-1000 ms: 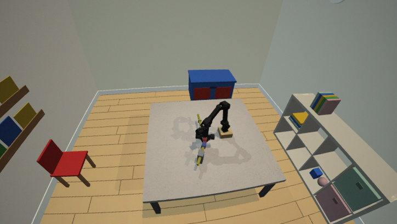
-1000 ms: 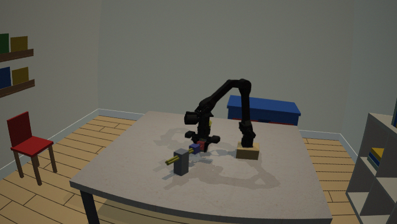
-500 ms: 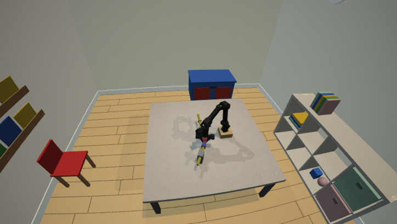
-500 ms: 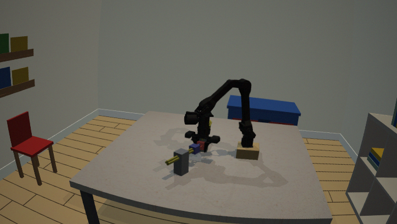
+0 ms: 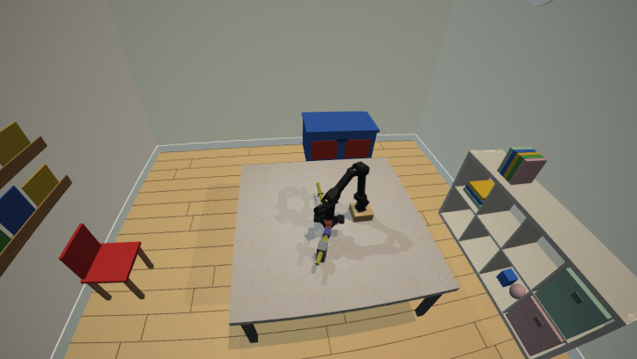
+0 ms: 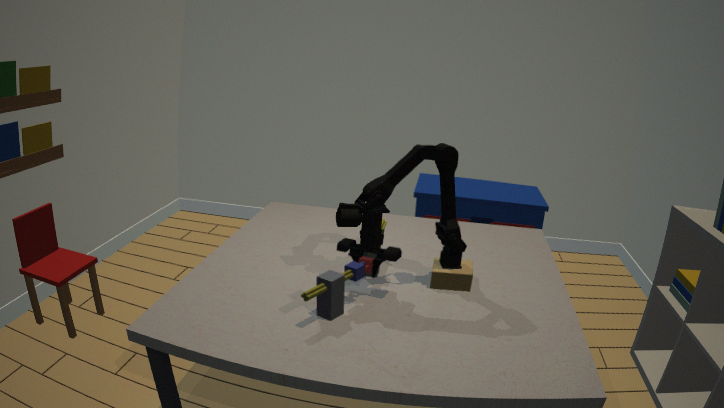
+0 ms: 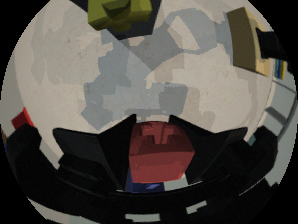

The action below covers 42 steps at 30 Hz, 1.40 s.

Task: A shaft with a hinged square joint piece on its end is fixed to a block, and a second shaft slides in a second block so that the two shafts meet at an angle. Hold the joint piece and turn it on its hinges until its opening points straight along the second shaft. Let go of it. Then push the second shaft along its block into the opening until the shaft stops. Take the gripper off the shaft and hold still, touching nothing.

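My gripper [image 5: 328, 223] [image 6: 368, 262] [image 7: 153, 117] points down over the middle of the table [image 5: 276, 276] [image 6: 455, 344] and is shut on the red joint piece [image 5: 328, 224] [image 6: 366, 263] [image 7: 160, 152]. A blue part [image 5: 326, 231] [image 6: 355, 270] links the red piece to a yellow shaft [image 5: 318, 259] [image 6: 314, 291], which runs through a grey block [image 5: 321, 250] [image 6: 330, 296]. The second yellow shaft [image 5: 318, 189] [image 6: 383, 224] lies behind the arm, mostly hidden.
The arm stands on a tan base block [image 5: 361, 214] [image 6: 450, 277] to the right of the joint. A blue cabinet [image 5: 340, 134] [image 6: 481, 200] stands behind the table, a red chair [image 5: 99, 260] [image 6: 50, 258] to its left and a shelf unit [image 5: 534, 249] to its right.
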Motion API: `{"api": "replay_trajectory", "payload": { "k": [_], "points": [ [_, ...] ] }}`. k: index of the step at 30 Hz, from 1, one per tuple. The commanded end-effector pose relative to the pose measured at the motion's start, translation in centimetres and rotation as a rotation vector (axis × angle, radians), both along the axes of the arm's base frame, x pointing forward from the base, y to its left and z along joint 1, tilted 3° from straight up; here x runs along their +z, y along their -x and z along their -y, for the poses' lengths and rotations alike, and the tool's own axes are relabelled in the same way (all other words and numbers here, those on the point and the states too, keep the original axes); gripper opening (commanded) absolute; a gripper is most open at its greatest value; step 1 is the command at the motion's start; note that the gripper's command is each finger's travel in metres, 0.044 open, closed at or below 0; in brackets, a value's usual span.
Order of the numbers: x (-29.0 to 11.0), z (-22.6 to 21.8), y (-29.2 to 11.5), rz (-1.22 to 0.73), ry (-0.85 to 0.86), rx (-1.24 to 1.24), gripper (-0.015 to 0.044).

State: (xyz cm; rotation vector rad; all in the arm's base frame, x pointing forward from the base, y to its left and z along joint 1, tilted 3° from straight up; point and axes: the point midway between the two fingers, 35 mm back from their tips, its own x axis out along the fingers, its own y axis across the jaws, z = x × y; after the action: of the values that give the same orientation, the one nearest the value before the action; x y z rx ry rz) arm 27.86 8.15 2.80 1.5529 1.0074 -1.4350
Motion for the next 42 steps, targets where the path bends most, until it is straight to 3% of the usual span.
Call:
{"api": "replay_trajectory", "payload": {
  "k": [1, 20, 22, 27, 33, 42],
  "points": [
    [-0.07, 0.03, 0.01, -0.001, 0.002, -0.004, 0.0182],
    [-0.07, 0.03, 0.01, -0.001, 0.002, -0.004, 0.0182],
    [0.0, 0.0, 0.0, 0.0, 0.0, 0.0, 0.0147],
    [0.0, 0.0, 0.0, 0.0, 0.0, 0.0, 0.0147],
    [0.0, 0.0, 0.0, 0.0, 0.0, 0.0, 0.0],
    [0.19, 0.1, -0.17, -0.014, 0.036, 0.041, 0.0]
  ]
}}
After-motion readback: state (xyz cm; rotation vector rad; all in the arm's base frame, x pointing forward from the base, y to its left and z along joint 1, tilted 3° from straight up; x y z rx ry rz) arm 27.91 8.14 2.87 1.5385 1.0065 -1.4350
